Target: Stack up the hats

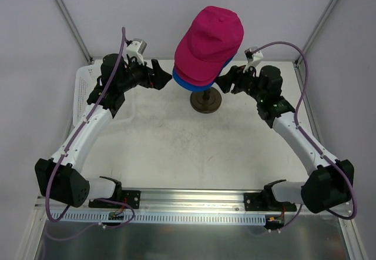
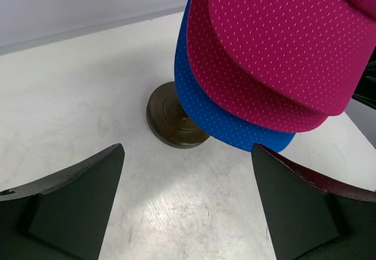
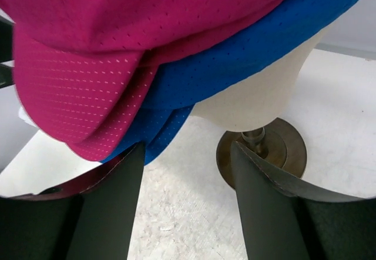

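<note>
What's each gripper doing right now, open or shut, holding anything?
Left gripper: open, holding nothing.
Right gripper: open, holding nothing.

A magenta cap (image 1: 211,33) sits on top of the pile, crown up and tilted. Its dotted mesh brim droops toward 7 o'clock. Directly under it is another magenta cap, then a royal blue cap (image 2: 223,116) of the same dotted mesh. Its brim pokes out just past the pink ones on the same side. The pile rests on a cream mannequin head (image 3: 252,101) at the bench's (image 1: 147,136) 12 o'clock.
</note>
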### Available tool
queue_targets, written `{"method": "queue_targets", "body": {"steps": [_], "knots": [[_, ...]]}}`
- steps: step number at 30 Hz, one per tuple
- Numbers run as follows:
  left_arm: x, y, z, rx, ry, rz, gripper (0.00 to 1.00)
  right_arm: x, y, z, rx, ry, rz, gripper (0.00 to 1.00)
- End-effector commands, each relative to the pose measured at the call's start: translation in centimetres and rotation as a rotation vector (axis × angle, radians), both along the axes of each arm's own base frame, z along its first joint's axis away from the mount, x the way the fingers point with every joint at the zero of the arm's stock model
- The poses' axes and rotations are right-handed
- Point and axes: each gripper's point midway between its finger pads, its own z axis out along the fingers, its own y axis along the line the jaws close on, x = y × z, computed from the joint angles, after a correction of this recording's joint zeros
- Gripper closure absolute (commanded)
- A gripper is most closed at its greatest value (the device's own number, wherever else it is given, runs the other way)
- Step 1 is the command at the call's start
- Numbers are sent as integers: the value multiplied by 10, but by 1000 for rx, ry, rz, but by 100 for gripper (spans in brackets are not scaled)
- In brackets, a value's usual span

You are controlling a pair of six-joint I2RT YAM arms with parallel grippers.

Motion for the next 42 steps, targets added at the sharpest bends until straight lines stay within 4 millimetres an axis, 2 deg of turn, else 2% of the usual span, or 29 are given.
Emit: {"method": "queue_targets", "body": {"steps": [1,7,13,20,23,24,27,28,29,30,31,32,33,34,35,36,38,39,40,41,42], "knots": [[-6,3,0,1,2,-15,9,6,9,3,-44,-41,-22,36],[-6,2,-1,-1,18,-18,8,11,45,17,-35,-91,-28,36],[-5,-2,-2,-14,37,-38,8,3,66,34,7,-126,-56,45],[11,-4,-10,-30,82,-22,8,-22,110,33,11,-120,20,44],[18,-5,-7,-29,78,-29,8,-32,117,32,-6,-132,74,40],[21,-5,-5,-30,73,-29,8,-34,115,33,-33,-152,84,38],[25,-4,-5,-23,67,-35,8,-49,87,56,-26,-207,132,31],[25,-3,-5,-22,65,-37,8,-61,81,66,-5,-226,188,29],[25,-3,-5,-21,65,-42,8,-65,52,94,24,-285,156,26],[25,-2,-5,-18,61,-46,8,-70,40,108,39,-312,154,25],[27,-1,-7,-11,58,-45,8,-69,19,118,46,-320,128,24],[28,1,-8,-9,58,-42,8,-79,3,149,74,-379,108,24],[30,0,-9,-7,59,-50,8,-80,-7,159,82,-386,95,24],[31,0,-9,-6,59,-59,8,-74,-26,171,92,-399,49,24],[32,0,-9,-6,60,-62,8,-70,-36,188,96,-432,18,24],[34,-1,-7,0,48,-75,8,-61,-43,192,85,-435,-5,25],[36,-2,-7,12,36,-84,8,-34,-66,196,69,-426,-78,28],[37,-2,-6,17,28,-86,8,-8,-71,196,72,-399,-95,30],[39,-1,-6,28,20,-83,8,2,-70,196,87,-372,-66,30],[40,-1,-6,33,16,-84,8,17,-78,195,79,-357,-77,35],[41,0,-5,39,5,-83,8,41,-79,194,80,-333,-74,36]]}}
